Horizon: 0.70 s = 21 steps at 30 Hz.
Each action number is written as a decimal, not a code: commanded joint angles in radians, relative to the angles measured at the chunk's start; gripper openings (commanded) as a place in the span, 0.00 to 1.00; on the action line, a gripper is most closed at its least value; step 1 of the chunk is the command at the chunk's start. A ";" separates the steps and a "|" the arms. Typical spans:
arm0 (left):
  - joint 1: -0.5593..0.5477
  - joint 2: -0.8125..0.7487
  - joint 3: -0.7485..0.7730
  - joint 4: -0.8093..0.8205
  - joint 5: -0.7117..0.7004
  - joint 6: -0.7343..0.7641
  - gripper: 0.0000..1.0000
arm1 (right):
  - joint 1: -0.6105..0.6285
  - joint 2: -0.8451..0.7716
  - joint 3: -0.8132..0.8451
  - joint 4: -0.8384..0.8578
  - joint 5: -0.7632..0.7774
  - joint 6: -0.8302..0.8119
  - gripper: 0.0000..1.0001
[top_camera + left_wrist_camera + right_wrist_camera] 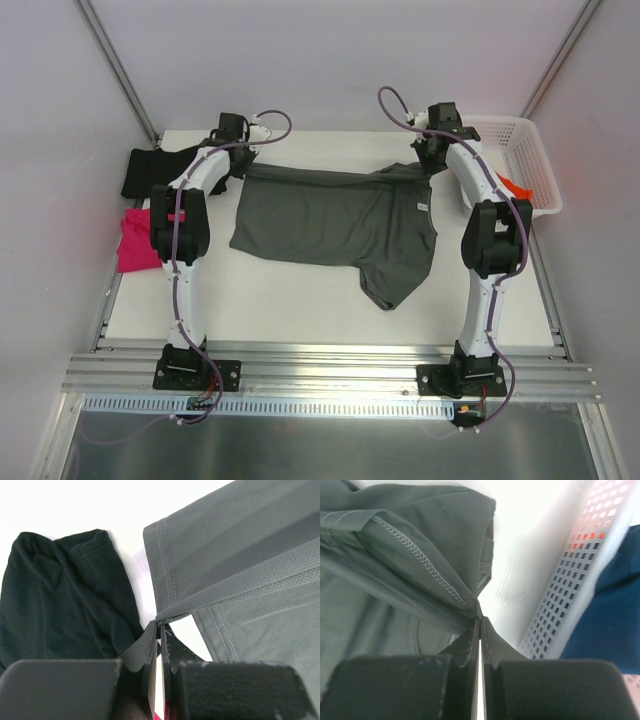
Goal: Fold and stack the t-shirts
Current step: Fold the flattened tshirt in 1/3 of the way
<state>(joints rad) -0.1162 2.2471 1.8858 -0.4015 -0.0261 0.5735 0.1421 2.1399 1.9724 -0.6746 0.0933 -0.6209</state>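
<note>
left end effector (160,630) pinching dark grey t-shirt (240,555) hem | black t-shirt (60,595) beside

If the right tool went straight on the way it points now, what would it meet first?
The dark grey cloth t-shirt that the right tool pinches: its bunched fold lies ahead. The white plastic lattice basket stands to one side, probably outside that line.

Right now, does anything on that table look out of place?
The dark grey t-shirt lies skewed, one sleeve trailing toward the near edge, while the left gripper and right gripper pinch its far edge. The black t-shirt and magenta t-shirt sit crumpled at the left.
</note>
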 commanded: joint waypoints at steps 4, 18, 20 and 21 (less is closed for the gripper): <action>0.003 -0.011 0.059 0.000 -0.011 -0.027 0.00 | 0.031 -0.020 -0.003 -0.037 -0.018 0.009 0.01; -0.003 -0.052 -0.030 -0.002 -0.011 -0.046 0.00 | 0.024 -0.015 -0.092 -0.059 -0.035 -0.007 0.01; -0.003 -0.061 -0.039 -0.010 -0.009 -0.046 0.02 | 0.017 -0.020 -0.099 -0.062 -0.036 0.000 0.01; -0.003 -0.067 -0.047 -0.010 -0.012 -0.046 0.23 | 0.013 -0.023 -0.104 -0.072 -0.040 -0.003 0.02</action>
<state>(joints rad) -0.1173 2.2475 1.8561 -0.4057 -0.0280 0.5461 0.1715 2.1403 1.8767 -0.7166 0.0654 -0.6212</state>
